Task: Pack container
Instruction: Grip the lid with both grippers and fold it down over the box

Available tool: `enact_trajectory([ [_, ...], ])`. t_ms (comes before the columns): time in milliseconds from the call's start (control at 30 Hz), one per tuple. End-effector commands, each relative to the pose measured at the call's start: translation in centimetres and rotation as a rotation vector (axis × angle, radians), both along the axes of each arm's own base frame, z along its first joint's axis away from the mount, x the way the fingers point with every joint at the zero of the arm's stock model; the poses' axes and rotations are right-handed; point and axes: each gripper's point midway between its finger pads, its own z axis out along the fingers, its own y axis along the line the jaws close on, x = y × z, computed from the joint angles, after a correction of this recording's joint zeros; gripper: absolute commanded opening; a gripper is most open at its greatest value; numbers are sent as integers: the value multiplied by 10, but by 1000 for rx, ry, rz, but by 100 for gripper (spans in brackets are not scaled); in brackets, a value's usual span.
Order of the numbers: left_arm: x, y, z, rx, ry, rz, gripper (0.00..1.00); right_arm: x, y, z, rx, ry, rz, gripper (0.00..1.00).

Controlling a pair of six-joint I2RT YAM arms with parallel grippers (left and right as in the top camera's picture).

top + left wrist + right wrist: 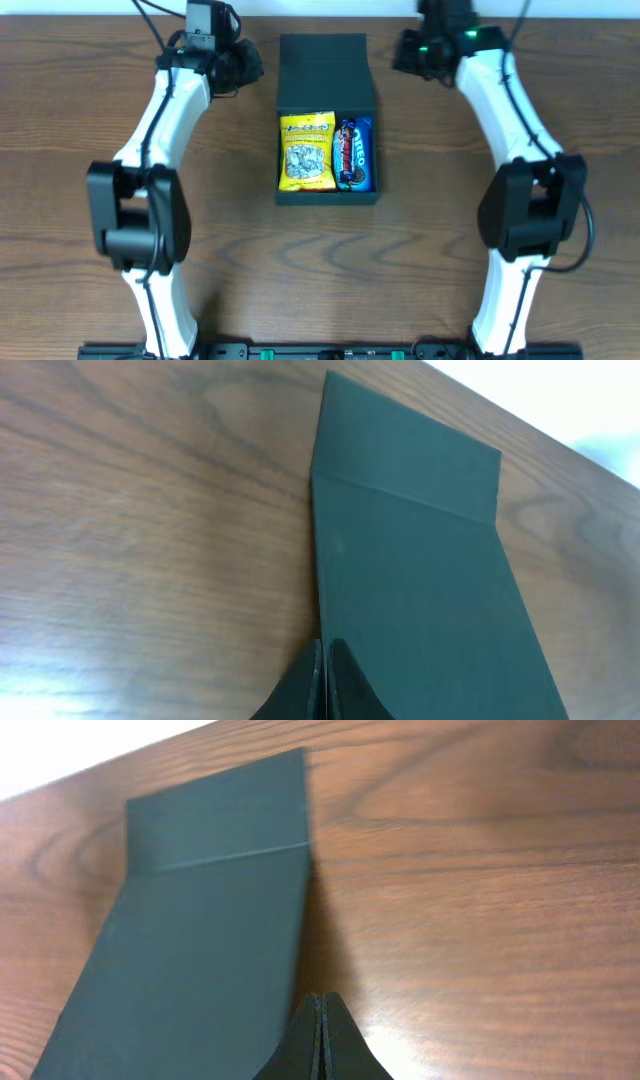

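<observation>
The container (328, 198), lid (322, 65) open, holds a yellow packet (307, 151) and an Oreo pack (356, 153); left gripper (325, 652) and right gripper (320, 1005), both pressed together, flank the lid, their fingertips hidden overhead

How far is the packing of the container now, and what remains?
Done: a yellow snack packet and an Oreo packet lie side by side in the container. In hand: nothing; the left gripper and right gripper are shut, one at each side edge of the open lid. Left: closing the lid.
</observation>
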Motion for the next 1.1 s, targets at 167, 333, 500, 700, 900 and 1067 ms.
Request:
enact_trajectory([
  [167, 22, -5, -48, -123, 197, 39, 6, -7, 18, -74, 372, 220, 53, 1],
  [333, 13, -7, -74, -211, 297, 42, 6, -17, 35, -97, 430, 285, 91, 1],
  [500, 6, -17, -88, -282, 360, 37, 6, -23, 52, -106, 456, 310, 129, 1],
  [700, 6, -26, -89, -330, 373, 29, 6, -24, 69, -106, 450, 296, 164, 1],
  [900, 17, -41, -73, -420, 319, -14, 6, -22, 78, -98, 487, 267, 203, 1],
  [1067, 22, -51, -60, -484, 280, -73, 6, -23, 83, -85, 536, 201, 315, 1],
])
